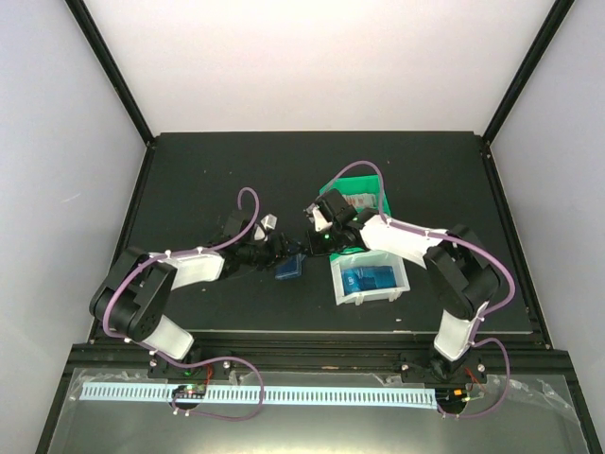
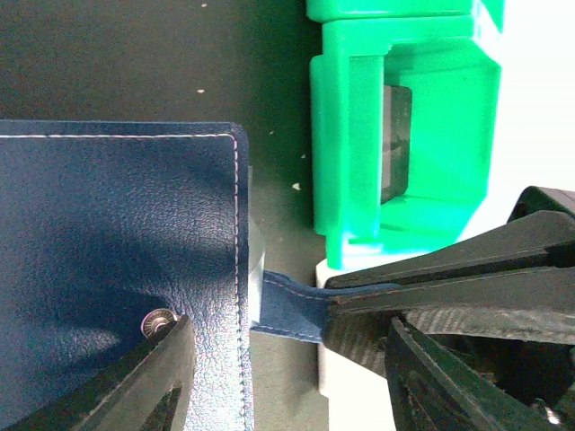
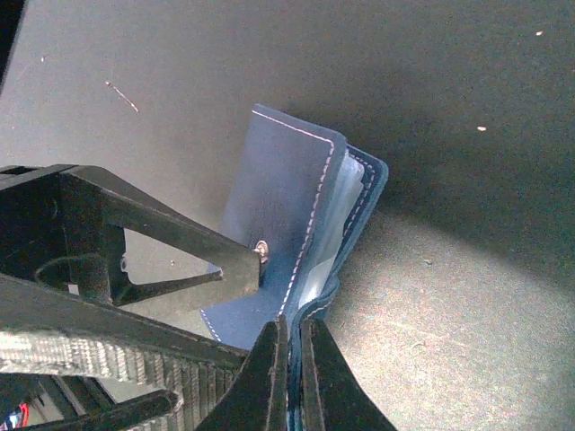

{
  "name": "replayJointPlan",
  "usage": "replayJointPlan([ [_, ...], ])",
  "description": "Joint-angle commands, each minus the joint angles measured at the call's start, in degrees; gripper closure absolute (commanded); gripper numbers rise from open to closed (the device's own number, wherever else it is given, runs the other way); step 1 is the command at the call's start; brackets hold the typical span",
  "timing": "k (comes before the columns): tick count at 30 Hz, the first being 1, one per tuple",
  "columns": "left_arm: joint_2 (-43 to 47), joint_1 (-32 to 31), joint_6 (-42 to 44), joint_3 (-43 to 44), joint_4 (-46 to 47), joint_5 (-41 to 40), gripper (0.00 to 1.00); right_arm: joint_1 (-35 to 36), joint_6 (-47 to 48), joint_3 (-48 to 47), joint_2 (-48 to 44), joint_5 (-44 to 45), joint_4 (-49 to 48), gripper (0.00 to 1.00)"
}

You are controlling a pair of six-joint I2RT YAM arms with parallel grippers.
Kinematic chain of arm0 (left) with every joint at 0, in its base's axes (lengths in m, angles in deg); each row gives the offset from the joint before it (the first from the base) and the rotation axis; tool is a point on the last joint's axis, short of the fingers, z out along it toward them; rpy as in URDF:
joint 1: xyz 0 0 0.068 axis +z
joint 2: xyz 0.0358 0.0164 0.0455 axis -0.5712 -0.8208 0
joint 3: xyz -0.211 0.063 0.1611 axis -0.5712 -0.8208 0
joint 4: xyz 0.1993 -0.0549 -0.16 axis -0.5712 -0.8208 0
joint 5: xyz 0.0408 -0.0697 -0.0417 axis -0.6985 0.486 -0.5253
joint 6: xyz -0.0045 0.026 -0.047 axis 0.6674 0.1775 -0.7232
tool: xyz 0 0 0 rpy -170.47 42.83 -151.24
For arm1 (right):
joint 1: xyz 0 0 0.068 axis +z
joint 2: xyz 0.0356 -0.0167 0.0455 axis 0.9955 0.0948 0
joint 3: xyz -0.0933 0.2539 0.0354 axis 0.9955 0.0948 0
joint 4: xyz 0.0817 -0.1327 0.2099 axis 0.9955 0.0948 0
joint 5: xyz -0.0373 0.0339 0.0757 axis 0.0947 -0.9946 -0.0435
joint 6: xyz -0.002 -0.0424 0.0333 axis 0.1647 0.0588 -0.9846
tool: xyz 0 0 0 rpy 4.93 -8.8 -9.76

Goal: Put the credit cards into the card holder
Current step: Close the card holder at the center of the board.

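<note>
**Pinched at centre, the card holder has the credit cards off to its right**

The card holder is held up off the dark tabletop between the two arms, partly opened. The right end effector is closed on a narrow navy tab at the holder's edge. That side is lifted, so a pale lining shows along the open edge. The left end effector has its jaws apart. One fingertip rests on the flap beside the snap, and nothing is clamped between the fingers.

The credit cards sit in the white bin, just beside the holder on its right — under the right forearm, with the green bin behind. Their long side looks to run roughly left to right, toward the holder.

By position the right arm is nearer the cards, but it is occupied with the tab. The free left end effector would have to reach rightward — across the holder — to fetch one. No card shows in the holder, so the task looks to be at its opening step.
</note>
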Motion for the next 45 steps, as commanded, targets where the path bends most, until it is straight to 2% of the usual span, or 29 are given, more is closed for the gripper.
replayJointPlan([
  [1, 0.8, -0.4, -0.2, -1.8, -2.2, -2.8, 0.44, 0.2, 2.3, -2.9, 2.0, -0.4, 0.8, 0.99],
  [6, 3.7, -0.4, -1.1, -3.7, -6.3, -4.9, 0.64, 0.6, 3.1, -9.5, 5.1, 0.3, 10.5, 0.99],
  [13, 10.0, -0.4, -1.7, -5.1, -11.6, -8.8, 0.79, 2.5, 1.8, -10.9, 6.9, 2.2, 12.3, 0.99],
  [20, 7.0, -0.4, 2.8, -2.7, -17.2, -9.7, 0.86, 5.1, 1.3, -13.2, 9.3, 7.0, 11.2, 0.98],
  [28, 4.3, -0.4, 5.3, -5.5, -16.7, -10.6, 0.95, 5.4, -2.7, -13.1, 10.5, 9.5, 5.4, 0.96],
  [34, 3.4, -0.4, 6.6, -7.9, -15.3, -12.3, 0.95, 7.0, -5.0, -15.6, 13.7, 12.3, 4.2, 0.96],
  [37, 3.0, -0.4, 5.7, -10.3, -13.1, -13.0, 0.96, 8.1, -5.2, -14.9, 14.2, 10.9, 1.7, 0.96],
  [45, 8.4, -0.2, 6.6, -10.8, -13.6, -13.2, 0.96, 10.8, -3.5, -16.2, 16.9, 11.4, 3.0, 0.92],
])
